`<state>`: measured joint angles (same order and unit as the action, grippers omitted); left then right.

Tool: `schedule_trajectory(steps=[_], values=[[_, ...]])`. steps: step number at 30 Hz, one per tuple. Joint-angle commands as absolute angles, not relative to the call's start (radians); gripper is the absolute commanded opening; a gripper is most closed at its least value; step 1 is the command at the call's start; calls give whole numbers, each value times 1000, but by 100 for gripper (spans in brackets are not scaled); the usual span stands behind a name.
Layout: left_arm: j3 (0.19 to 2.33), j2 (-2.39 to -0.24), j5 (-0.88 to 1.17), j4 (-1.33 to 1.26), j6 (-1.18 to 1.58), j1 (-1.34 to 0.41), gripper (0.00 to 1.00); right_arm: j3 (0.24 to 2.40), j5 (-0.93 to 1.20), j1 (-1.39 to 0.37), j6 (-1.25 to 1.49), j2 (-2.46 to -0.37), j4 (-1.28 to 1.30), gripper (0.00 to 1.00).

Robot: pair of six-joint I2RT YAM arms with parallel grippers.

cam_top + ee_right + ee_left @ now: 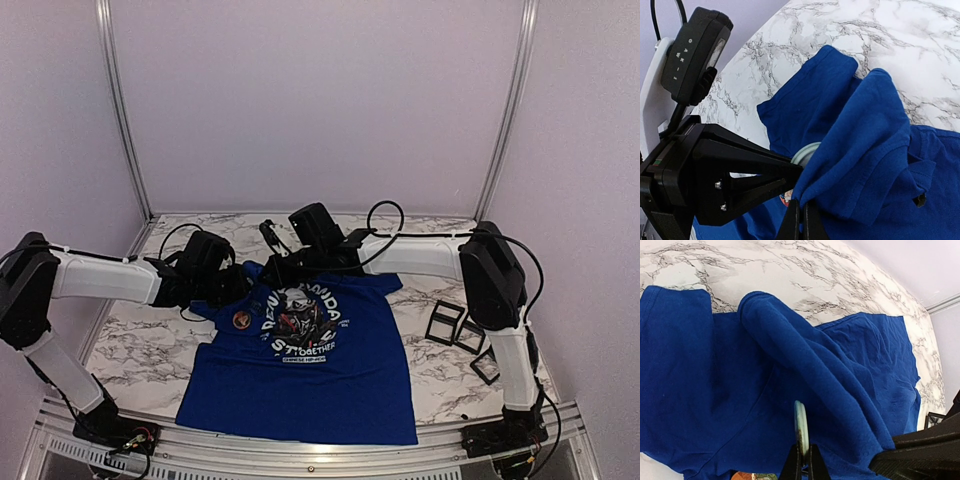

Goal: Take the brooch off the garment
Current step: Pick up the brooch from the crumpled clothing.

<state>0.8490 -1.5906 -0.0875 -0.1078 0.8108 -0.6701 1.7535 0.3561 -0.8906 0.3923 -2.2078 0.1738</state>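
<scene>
Brooch (801,426) is seen as a round, pale disc, edge on. It is pinched between the two fingertips of the left pincer (802,463), which is closed tight on it. Blue cloth of the garment (310,380) is pressed close around the disc, just past the left pincer's tips. Whether the pin is out of the cloth cannot be told.

The right pincer (801,218) is closed too, and a fold of the garment is nipped between its tips. This fold is held up off the table (130,345) in a soft ridge that runs away from the right pincer. The brooch is seen just to the left of the right pincer's tips, half hidden behind the raised fold. The two pincers are seen very near each other, tip by tip.

The rest of the garment is laid flat on the marble table. It is spread out below both pincers, toward the arm bases, with its white lettering and picture turned up. A short sleeve is seen flat beyond the left pincer's tips, to the left. Some small black frames (458,330) are laid on the table, well apart from the garment, out past the right pincer on the right arm's side.
</scene>
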Motion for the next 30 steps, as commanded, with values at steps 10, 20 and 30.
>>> schedule_trajectory(steps=[10, 20, 30], values=[[784, -1519, 50, -207, 680, -672, 0, 1688, 173, -904, 356, -2132, 211, 0], [793, -1485, 131, -204, 597, -668, 0, 1587, 101, -884, 307, -2082, 199, 0], [800, -1489, 207, -207, 565, -653, 0, 1482, 95, -864, 278, -2026, 147, 0]])
